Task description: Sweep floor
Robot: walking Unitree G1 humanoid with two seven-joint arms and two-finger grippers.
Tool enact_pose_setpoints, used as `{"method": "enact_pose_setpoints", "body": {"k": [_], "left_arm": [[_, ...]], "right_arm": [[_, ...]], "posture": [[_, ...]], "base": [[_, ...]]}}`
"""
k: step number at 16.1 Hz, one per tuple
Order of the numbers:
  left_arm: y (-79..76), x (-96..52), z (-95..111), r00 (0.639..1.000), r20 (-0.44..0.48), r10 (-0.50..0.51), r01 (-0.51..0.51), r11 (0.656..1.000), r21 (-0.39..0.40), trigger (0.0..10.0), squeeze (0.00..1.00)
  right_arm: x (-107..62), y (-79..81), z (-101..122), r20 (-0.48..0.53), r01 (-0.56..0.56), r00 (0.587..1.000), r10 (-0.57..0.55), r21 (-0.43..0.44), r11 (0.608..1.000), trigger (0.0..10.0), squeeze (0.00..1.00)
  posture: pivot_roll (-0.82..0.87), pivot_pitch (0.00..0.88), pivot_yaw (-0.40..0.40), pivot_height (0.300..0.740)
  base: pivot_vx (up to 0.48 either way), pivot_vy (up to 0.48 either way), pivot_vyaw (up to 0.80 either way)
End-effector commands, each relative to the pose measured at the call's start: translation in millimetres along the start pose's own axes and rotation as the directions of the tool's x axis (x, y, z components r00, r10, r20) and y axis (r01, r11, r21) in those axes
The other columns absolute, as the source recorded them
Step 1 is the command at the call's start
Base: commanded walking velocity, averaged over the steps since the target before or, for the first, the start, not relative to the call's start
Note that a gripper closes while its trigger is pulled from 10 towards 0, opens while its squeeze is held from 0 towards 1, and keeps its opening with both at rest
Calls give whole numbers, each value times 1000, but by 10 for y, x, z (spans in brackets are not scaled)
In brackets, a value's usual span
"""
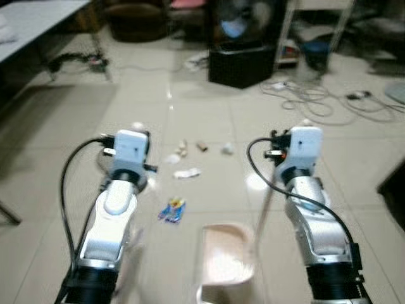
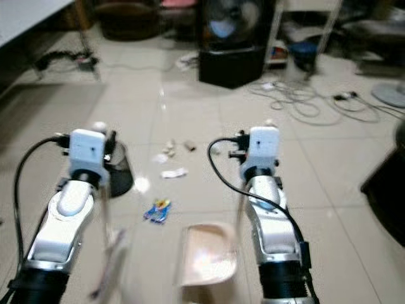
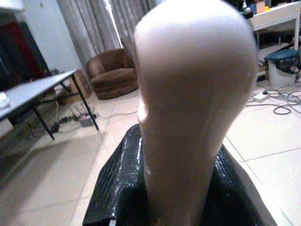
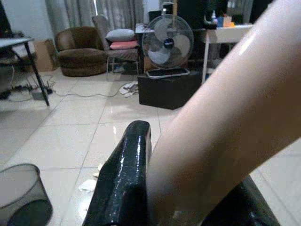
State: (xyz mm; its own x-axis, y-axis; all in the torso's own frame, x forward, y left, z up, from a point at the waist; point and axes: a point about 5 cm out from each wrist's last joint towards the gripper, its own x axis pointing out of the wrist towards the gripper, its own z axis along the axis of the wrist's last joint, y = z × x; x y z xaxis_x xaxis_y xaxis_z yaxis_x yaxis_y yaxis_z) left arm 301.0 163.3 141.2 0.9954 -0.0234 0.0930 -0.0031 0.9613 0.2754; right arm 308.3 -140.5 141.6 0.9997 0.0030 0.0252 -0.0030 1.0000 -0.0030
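Note:
My left gripper (image 3: 181, 160) is shut on the pale broom handle (image 3: 193, 89), its black fingers (image 3: 117, 188) wrapped around it. The broom shaft (image 2: 109, 247) runs down, blurred, beside my left arm. My right gripper (image 4: 188, 160) is shut on the dustpan handle (image 4: 225, 103), a thin pale rod (image 1: 262, 206) leading down to the beige dustpan (image 1: 226, 253) on the tiles between my arms. Ahead of the pan lie a blue wrapper (image 1: 171, 209), a white paper scrap (image 1: 186, 173) and small bits of litter (image 1: 202, 146).
A black mesh wastebasket (image 2: 120, 171) stands by my left arm. A fan on a black box (image 1: 242, 44) and loose cables (image 1: 316, 98) lie ahead to the right. A table (image 1: 31, 19) is at the far left, an armchair (image 3: 110, 73) beyond, and a dark object (image 1: 395, 190) at the right edge.

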Motion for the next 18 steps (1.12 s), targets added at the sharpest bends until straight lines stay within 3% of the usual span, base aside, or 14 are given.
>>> {"method": "enact_pose_setpoints", "body": {"k": [1,10,13,18], "left_arm": [[-41,9,61,999,33,-16,16,1000,4,10000,0],[-70,-2,46,999,39,-27,27,1000,-1,10000,0],[-77,-5,36,999,37,-28,28,1000,-3,10000,0],[-96,-4,19,999,32,-37,37,999,-6,10000,0]], "right_arm": [[13,-28,83,39,0,999,1,-22,1000,10000,0],[8,24,89,54,-44,997,51,-122,992,10000,0],[-3,-14,74,54,-6,998,11,-78,997,10000,0],[2,-49,65,54,6,999,-1,-91,996,10000,0]], "posture": [[-57,0,49,740],[-65,0,45,740],[-67,0,45,740],[-68,0,49,740]], "base": [[341,0,0],[368,0,111],[374,0,194],[374,0,0]]}}
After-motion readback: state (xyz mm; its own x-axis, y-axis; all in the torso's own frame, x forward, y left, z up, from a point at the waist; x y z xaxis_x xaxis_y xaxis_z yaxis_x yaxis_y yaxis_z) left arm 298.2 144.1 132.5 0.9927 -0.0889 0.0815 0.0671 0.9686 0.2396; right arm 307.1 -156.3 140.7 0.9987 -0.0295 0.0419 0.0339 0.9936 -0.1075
